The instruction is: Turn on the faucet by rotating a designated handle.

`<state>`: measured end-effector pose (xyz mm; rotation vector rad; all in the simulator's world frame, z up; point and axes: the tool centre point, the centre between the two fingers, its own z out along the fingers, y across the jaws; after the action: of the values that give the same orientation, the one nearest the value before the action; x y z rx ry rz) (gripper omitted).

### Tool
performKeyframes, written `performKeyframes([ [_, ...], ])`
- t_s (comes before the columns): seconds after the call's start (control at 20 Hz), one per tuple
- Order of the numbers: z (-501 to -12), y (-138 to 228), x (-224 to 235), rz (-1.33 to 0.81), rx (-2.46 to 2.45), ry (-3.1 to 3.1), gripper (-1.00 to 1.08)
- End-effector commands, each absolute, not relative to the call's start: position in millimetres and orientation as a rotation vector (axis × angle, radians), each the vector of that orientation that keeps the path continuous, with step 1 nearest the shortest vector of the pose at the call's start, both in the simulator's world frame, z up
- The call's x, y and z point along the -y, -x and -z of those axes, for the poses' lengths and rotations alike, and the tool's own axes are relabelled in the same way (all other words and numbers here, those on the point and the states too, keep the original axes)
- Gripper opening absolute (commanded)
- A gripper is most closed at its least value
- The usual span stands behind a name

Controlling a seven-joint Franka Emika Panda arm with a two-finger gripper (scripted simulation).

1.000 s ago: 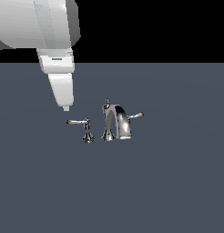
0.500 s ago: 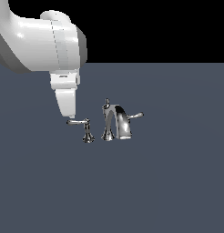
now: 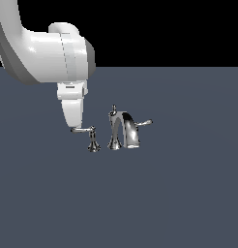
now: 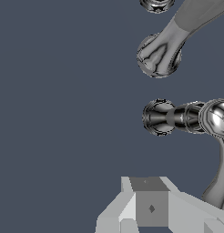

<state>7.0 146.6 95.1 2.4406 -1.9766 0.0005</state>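
White robot claw (image 3: 73, 127): tip at the free end of the slim chrome lever handle (image 3: 84, 130), apparently touching; whether clenched or released cannot be told. Chrome arched-spout faucet (image 3: 125, 130): beyond the handle from the claw, on dark grey worktop (image 3: 179, 193).

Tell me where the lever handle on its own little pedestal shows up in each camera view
Exterior view: the handle lies to the exterior view's left of the arched spout, its tip under the gripper.
Wrist view: the handle runs from its round pedestal base toward the gripper.
Shared landmark: the spout.
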Motion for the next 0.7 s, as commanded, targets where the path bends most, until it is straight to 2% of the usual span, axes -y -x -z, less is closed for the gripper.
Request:
performKeyframes([
  [0.0, -94.9, -7.6, -146.7, -0.001, 1.979, -2.439, -1.00],
  [0.65, -95.1, 30.0, -152.7, 0.000, 1.979, -2.439, -1.00],
])
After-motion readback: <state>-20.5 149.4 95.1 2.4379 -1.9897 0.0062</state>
